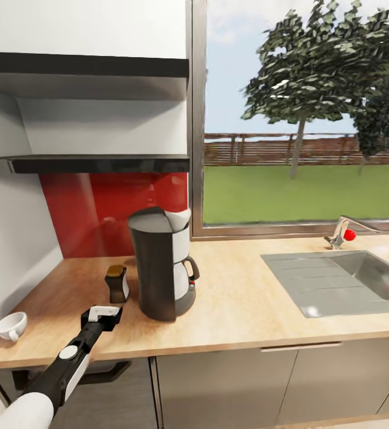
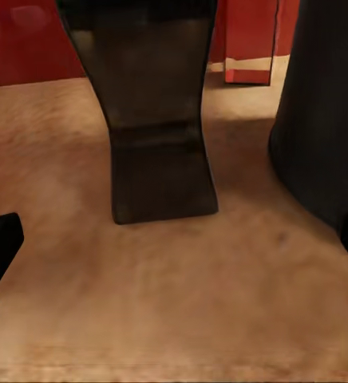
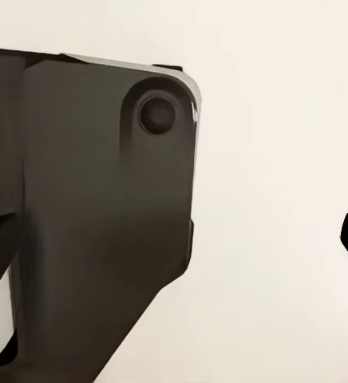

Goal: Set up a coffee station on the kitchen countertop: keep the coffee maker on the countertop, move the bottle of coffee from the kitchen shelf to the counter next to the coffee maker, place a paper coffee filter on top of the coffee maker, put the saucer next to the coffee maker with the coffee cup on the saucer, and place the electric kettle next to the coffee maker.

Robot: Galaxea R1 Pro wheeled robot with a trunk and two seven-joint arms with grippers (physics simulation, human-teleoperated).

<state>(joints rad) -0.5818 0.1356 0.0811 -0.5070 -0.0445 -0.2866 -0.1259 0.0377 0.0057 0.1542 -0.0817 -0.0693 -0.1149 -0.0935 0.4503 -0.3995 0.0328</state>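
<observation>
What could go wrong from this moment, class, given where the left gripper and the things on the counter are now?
1. The left gripper sits just in front of the coffee jar, apart from it. A push forward could tip the narrow jar.
2. The jar stands close beside the coffee maker, so a wide grasp might bump the machine.
3. The cup rests near the counter's front corner; a sideways arm swing could knock it off.

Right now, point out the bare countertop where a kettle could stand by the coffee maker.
Bare countertop runs between the coffee maker and the sink. Left of the maker it is crowded: the bottle of coffee, the left gripper, the coffee cup.
</observation>
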